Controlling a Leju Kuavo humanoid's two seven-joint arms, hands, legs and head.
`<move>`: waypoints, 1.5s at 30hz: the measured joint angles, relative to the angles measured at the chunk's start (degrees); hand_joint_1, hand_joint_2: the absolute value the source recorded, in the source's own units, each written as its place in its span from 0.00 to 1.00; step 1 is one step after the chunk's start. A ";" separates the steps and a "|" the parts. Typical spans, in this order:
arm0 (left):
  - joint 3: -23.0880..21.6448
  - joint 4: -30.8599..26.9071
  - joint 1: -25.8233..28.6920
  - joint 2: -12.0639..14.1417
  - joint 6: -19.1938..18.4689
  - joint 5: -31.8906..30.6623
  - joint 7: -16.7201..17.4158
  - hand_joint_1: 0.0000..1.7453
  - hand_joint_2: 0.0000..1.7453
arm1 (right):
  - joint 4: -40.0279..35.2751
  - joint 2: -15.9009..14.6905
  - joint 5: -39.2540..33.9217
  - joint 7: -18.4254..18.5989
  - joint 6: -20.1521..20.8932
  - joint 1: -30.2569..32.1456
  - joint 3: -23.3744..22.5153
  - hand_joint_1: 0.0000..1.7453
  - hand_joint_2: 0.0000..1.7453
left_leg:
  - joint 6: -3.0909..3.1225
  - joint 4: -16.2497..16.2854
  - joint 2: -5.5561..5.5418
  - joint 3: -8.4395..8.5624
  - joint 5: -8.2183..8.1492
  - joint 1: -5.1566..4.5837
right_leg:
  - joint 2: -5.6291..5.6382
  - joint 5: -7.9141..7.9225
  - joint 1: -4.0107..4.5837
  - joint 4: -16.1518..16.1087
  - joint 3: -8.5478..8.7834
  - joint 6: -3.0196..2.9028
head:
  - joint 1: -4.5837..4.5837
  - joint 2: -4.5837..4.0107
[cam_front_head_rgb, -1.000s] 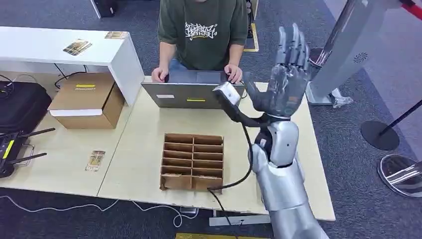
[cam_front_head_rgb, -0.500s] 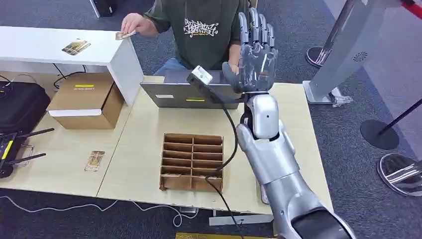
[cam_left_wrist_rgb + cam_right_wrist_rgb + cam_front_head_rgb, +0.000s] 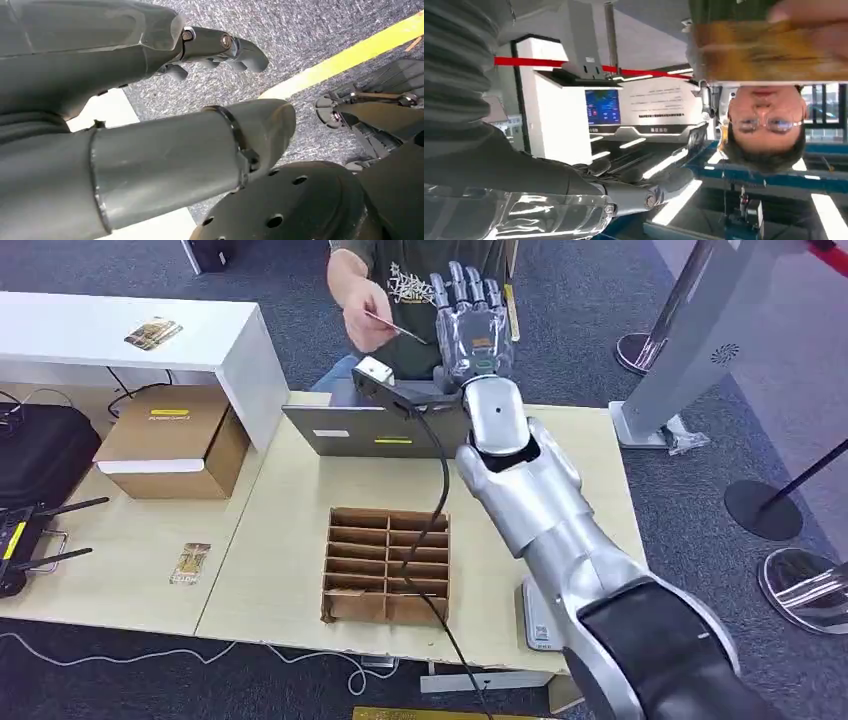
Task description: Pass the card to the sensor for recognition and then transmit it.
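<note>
One thin tan card, pinched by a person's hand, sits at nine o'clock of the spread, empty silver right hand; closing early could miss it.

Bright, even overhead light, soft shadows under the table, and the card close to the right wrist camera blurs badly.

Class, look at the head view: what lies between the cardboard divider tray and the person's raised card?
In the head view, the laptop sits between the divider tray and the card, with a small scanner and its black cable crossing above.
</note>
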 joint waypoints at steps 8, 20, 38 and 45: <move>0.13 0.02 0.01 0.48 -0.70 -0.35 0.17 0.00 0.00 | 5.78 -0.22 0.02 0.02 4.20 -2.75 4.64 0.00 1.00 | 0.00 0.00 0.01 0.00 0.00 0.01 | 0.01 0.00 0.01 0.00 -0.03 0.00 | 0.00 0.00; 1.46 0.48 0.51 0.72 -0.59 -0.20 -0.52 0.00 0.00 | 8.51 -0.26 0.00 -1.64 3.76 -3.46 5.68 0.00 1.00 | 0.00 0.00 0.01 0.00 0.00 0.00 | 0.02 0.00 0.00 0.00 -0.03 0.00 | 0.02 0.00; 1.55 0.50 0.70 0.99 -0.59 -0.46 -0.90 0.00 0.00 | 9.16 -0.59 -0.20 -2.34 2.26 -3.55 5.68 0.00 1.00 | 0.00 0.01 0.01 0.00 0.00 0.01 | 0.02 0.01 0.00 0.00 -0.05 -0.01 | 0.02 0.00; 1.83 0.79 0.73 1.01 -0.59 -1.05 -1.18 0.00 0.00 | 8.49 -2.60 -0.87 -2.77 0.22 -3.43 4.07 0.00 1.00 | 0.00 0.02 0.01 0.00 0.00 0.00 | 0.03 0.03 0.00 -0.01 -0.06 -0.02 | 0.00 0.00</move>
